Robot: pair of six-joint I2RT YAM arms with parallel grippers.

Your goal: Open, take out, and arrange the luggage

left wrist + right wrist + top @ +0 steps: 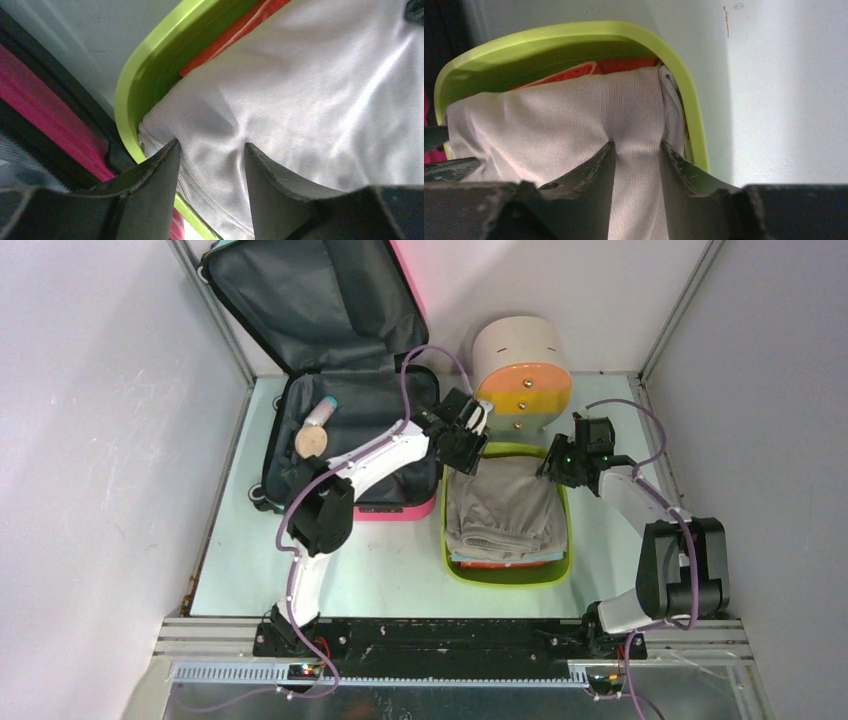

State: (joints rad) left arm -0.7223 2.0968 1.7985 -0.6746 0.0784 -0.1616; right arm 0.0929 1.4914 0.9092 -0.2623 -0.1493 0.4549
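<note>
Two grippers sit on the same folded grey garment (500, 505), which lies in the lime-green tray (505, 578) at mid-bench.

Your left gripper (210, 147) is at the tray's far left corner, next to the luggage (340, 360). Its jaws are partly apart and straddle the cloth near the edge of the fold. The fabric dimples just beyond the fingertips. You cannot tell from the wrist view whether the cloth is actually pinched or only pressed.

Your right gripper (636, 145) is at the tray's far right corner. Its jaws are narrow, with a ridge of the grey cloth bunched up between them and creases running out from both tips. Note it as opening, not gripping the garment.

An orange item (624, 65) lies under the grey garment and peeks out along the tray wall in both wrist views.

Luggage position: far left of the bench (400, 560), open. The base lies flat with the dark lining up, and the lid stands propped against the back corner. Its pink side runs just beside the tray's left rim. Your left arm crosses over the base.

Inside the base, a small bottle with a teal cap (322, 412) lies tilted. A round tan disc (313, 440) lies just beside it.

Behind the tray, a beige cylinder (520, 370) lies on its side, its orange-yellow face turned toward the arms.
</note>
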